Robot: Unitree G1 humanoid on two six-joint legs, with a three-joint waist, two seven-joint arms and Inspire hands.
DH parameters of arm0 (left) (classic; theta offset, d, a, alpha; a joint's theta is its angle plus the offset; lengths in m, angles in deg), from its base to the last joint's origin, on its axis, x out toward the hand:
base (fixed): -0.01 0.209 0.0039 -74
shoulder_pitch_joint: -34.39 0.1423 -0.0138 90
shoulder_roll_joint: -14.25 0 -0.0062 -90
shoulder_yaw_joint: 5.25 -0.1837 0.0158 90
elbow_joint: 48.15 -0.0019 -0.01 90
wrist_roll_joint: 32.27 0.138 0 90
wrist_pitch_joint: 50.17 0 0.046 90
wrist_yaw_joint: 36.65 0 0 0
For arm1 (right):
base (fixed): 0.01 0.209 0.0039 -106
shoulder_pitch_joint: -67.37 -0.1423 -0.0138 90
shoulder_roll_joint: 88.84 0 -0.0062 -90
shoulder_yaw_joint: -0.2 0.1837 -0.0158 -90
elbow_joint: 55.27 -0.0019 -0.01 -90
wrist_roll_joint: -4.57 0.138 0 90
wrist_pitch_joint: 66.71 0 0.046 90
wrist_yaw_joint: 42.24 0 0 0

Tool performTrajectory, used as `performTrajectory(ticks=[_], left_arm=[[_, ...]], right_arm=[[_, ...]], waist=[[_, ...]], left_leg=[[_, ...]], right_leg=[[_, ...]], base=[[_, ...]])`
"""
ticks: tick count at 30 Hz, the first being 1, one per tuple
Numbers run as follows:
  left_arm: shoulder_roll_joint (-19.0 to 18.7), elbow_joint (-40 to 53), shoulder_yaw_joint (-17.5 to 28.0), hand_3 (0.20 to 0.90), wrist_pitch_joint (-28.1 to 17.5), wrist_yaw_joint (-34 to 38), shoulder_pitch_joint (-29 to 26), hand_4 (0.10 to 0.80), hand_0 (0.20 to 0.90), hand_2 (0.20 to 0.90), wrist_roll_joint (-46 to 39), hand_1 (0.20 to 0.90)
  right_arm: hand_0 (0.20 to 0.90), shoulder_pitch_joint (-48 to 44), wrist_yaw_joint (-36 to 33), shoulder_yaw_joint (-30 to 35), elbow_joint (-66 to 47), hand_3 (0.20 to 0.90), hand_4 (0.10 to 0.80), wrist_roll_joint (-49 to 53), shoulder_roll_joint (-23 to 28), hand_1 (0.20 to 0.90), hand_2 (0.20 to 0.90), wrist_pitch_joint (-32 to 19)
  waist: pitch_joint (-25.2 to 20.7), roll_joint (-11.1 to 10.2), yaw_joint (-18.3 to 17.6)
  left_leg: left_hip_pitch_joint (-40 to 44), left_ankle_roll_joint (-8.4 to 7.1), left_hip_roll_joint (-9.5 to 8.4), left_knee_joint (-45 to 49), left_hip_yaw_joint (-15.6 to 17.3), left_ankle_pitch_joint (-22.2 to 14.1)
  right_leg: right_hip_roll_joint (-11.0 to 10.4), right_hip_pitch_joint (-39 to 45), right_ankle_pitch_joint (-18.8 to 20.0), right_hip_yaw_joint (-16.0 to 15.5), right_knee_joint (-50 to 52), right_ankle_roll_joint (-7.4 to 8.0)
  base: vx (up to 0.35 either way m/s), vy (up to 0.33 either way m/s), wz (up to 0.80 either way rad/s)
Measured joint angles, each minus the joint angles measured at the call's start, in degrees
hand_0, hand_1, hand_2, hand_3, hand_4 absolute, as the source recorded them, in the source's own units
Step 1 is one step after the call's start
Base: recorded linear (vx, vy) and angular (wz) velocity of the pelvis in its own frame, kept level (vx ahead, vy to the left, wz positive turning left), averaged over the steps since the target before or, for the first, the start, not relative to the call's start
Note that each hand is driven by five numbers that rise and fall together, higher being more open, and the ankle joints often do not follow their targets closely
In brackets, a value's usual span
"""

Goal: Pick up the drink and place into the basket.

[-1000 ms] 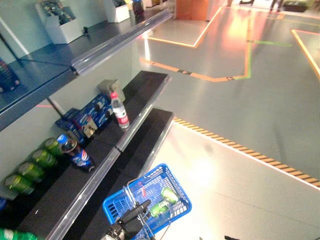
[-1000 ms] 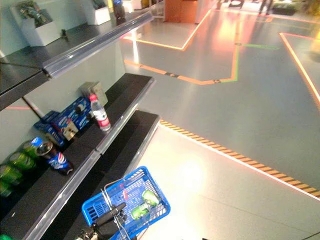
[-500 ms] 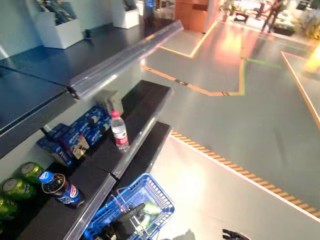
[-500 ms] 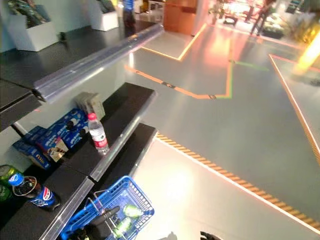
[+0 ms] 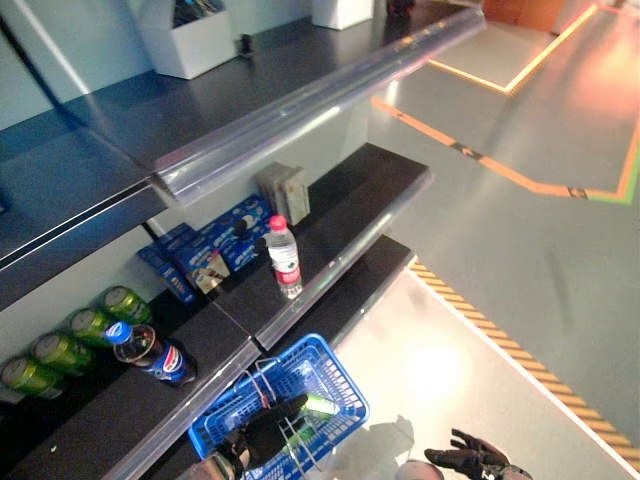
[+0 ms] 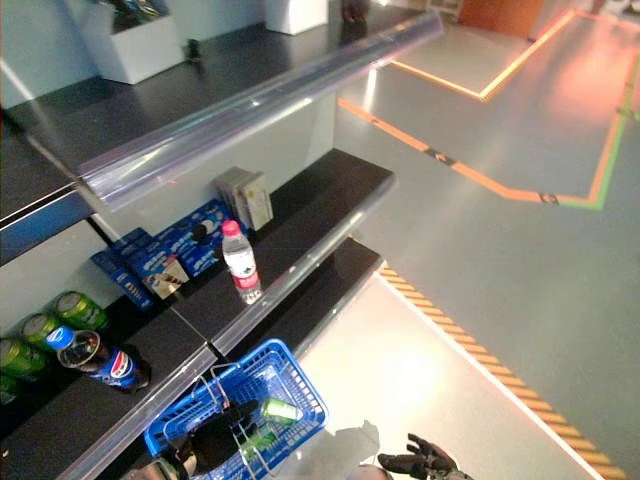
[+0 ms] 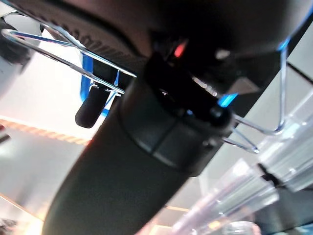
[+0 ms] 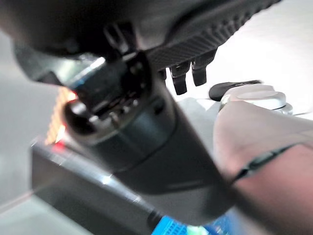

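Observation:
My left hand (image 5: pixel 258 436) is shut on the wire handles (image 7: pixel 58 56) of a blue plastic basket (image 5: pixel 338 375), which hangs low in front of the shelves. A green can (image 5: pixel 320 405) lies inside the basket. On the middle shelf (image 5: pixel 340 215) a clear water bottle (image 5: pixel 285 257) with a red cap stands upright. Further left on the same shelf stands a dark cola bottle (image 5: pixel 152 353) beside several green cans (image 5: pixel 62 349). My right hand (image 5: pixel 468 461) hangs open and empty at the lower right, over the floor and away from the shelves.
Blue snack boxes (image 5: pixel 205 255) and a grey box (image 5: pixel 285 192) sit behind the water bottle. The upper shelf (image 5: pixel 310 95) carries white bins (image 5: pixel 185 35). Striped hazard tape (image 5: pixel 520 365) and coloured lines cross the floor to the right.
The camera has swung toward the shelves, so the whole picture shifted. My right hand now shows at the bottom right. The left hand still holds the basket.

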Motion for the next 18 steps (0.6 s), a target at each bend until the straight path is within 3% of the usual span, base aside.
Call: performTrajectory(ticks=[3, 9, 11, 13, 14, 15, 17, 18], left_arm=[[0.2, 0.1, 0.2, 0.2, -0.3, 0.3, 1.3, 0.1, 0.3, 0.3, 0.1, 0.3], [1.0, 1.5, 0.5, 0.2, -0.7, 0.3, 2.4, 0.1, 0.3, 0.3, -0.1, 0.3], [1.3, 2.4, 0.8, 0.2, -0.7, 0.3, 2.2, 0.1, 0.3, 0.3, -0.1, 0.3], [1.6, 3.8, 0.7, 0.2, -0.6, 0.3, 1.8, 0.1, 0.3, 0.3, -0.1, 0.3], [2.1, 3.6, 0.5, 0.2, -0.6, 0.3, 0.0, 0.1, 0.3, 0.3, 0.0, 0.3], [2.7, 3.8, 0.4, 0.2, -0.3, 0.0, -0.7, 0.1, 0.3, 0.3, 0.0, 0.3], [3.2, 3.8, 1.2, 0.2, -0.4, 0.1, 0.3, 0.1, 0.3, 0.3, 0.0, 0.3], [3.1, 3.8, 1.2, 0.2, -0.5, 0.1, 1.3, 0.1, 0.3, 0.3, 0.1, 0.3]], right_arm=[[0.9, 0.4, -0.3, 0.0, 0.5, 0.9, 0.8, -0.2, -0.2, 0.9, 0.9, 0.1], [0.9, 0.3, -0.3, -3.0, -0.4, 0.9, 0.8, -0.7, -0.2, 0.9, 0.9, 2.2], [0.9, 0.6, -0.4, -3.6, -0.7, 0.9, 0.8, -0.7, -0.2, 0.9, 0.9, 3.0], [0.9, 0.6, -0.4, -4.1, -0.7, 0.9, 0.8, -0.7, -0.2, 0.9, 0.9, 3.6], [0.9, 0.8, -0.6, -4.1, -0.6, 0.9, 0.8, -0.2, 0.0, 0.9, 0.9, 3.8], [0.9, 0.6, -0.9, -4.0, -0.3, 0.9, 0.8, 0.2, 0.5, 0.9, 0.9, 3.8], [0.9, 0.5, -1.3, -3.8, -0.4, 0.9, 0.8, 0.2, 0.9, 0.9, 0.9, 3.6], [0.9, 0.6, -1.3, -3.8, -0.5, 0.9, 0.8, 0.2, 1.1, 0.9, 0.9, 3.2]], waist=[[-0.1, -0.2, 0.3], [-1.1, 1.8, 2.2], [-1.7, 1.8, 2.3], [-1.7, 2.5, 2.6], [-1.7, 2.1, 2.2], [-1.6, 3.0, 2.2], [-1.0, 3.1, 2.5], [-0.8, 2.6, 2.5]], left_leg=[[-0.6, -0.79, 0.97, 1.0, -0.6, 0.2], [-3.3, -1.76, 2.17, 2.1, -4.0, 1.2], [-5.4, -1.44, 2.1, 2.4, -3.8, 2.6], [-8.4, -0.77, 1.75, 1.7, -1.0, 5.6], [-10.4, 0.26, 1.23, 1.5, 1.9, 8.0], [-10.5, 3.03, 1.23, -1.7, 6.3, 10.0], [-9.7, 8.32, 2.13, -3.0, 15.3, 8.1], [-9.3, 9.58, 2.27, 1.8, 17.0, 6.3]], right_leg=[[0.9, 1.9, -0.8, -0.6, 0.1, -0.67], [2.6, 6.2, -0.6, -3.7, -4.8, -0.95], [3.3, 7.4, 0.2, -4.8, -7.6, -1.47], [3.6, 8.6, 1.1, -8.6, -10.3, -1.97], [3.2, 9.2, 1.5, -12.4, -11.9, -2.16], [3.1, 9.2, 2.2, -15.4, -12.8, -2.6], [2.3, 9.9, 2.2, -19.0, -12.8, -2.9], [1.1, 10.5, 2.0, -20.3, -12.6, -2.58]], base=[[0.082, -0.288, 0.66], [0.011, -0.245, 0.54], [-0.117, -0.116, 0.8], [-0.181, -0.061, 1.25], [-0.154, -0.005, 1.61], [-0.18, 0.016, 1.56], [-0.164, 0.029, 1.0], [-0.148, 0.044, 0.66]])
